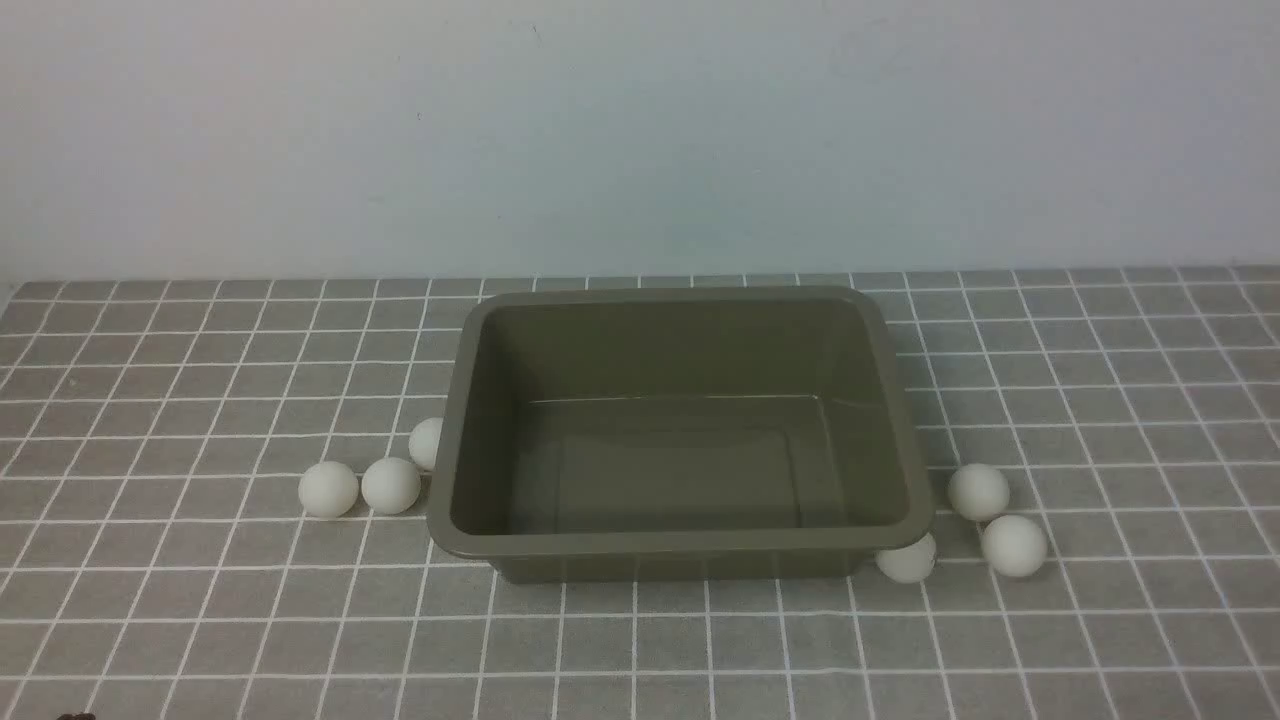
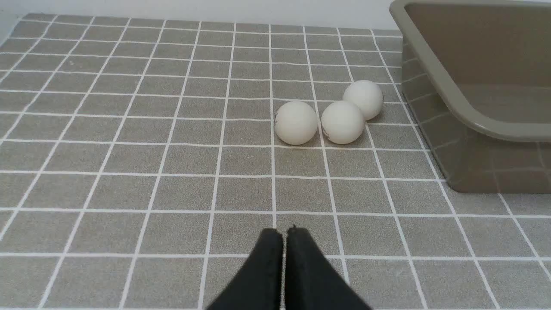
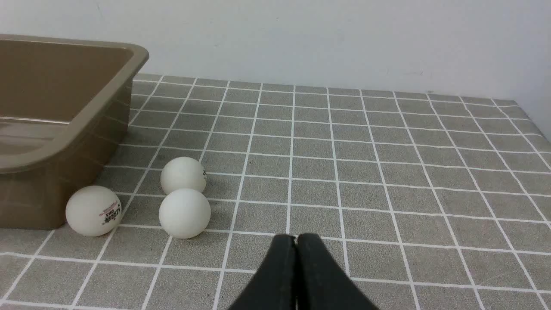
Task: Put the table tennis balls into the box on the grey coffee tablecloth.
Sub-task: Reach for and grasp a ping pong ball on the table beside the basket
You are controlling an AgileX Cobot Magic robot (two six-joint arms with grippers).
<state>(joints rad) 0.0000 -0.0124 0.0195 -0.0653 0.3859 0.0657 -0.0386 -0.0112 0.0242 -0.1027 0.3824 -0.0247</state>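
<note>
- Left wrist view: left gripper [image 2: 284,232] is nearest, black fingers pressed together with nothing between them, hovering over bare grey coffee tablecloth [image 2: 129,193]. The jaws need to widen before any pick.
- Right wrist view: right gripper [image 3: 296,237] is the same, jaws closed tip to tip and empty, above the cloth short of its cluster.
- Neither gripper shows in the front view, so both arms sit back on the robot's side. Looks like a ready pose, nothing started.
- Ahead of the left gripper are three table tennis balls [image 2: 343,122] in a loose row. The two nearer ones are touching or almost, and the far one is just beside the box's left wall.
- Ahead of the right gripper are three more. The printed ball [image 3: 93,211] is tucked under the rim at the box's near right corner, touching or nearly. The other two are just beside each other, clear of the wall and easier picks.
- Box [image 1: 680,545] sits mid-cloth, open side up and empty, with all six balls outside it. It lies between the clusters, so each arm likely serves its own side.
- Wall [image 1: 640,130] is behind, plain.
</note>
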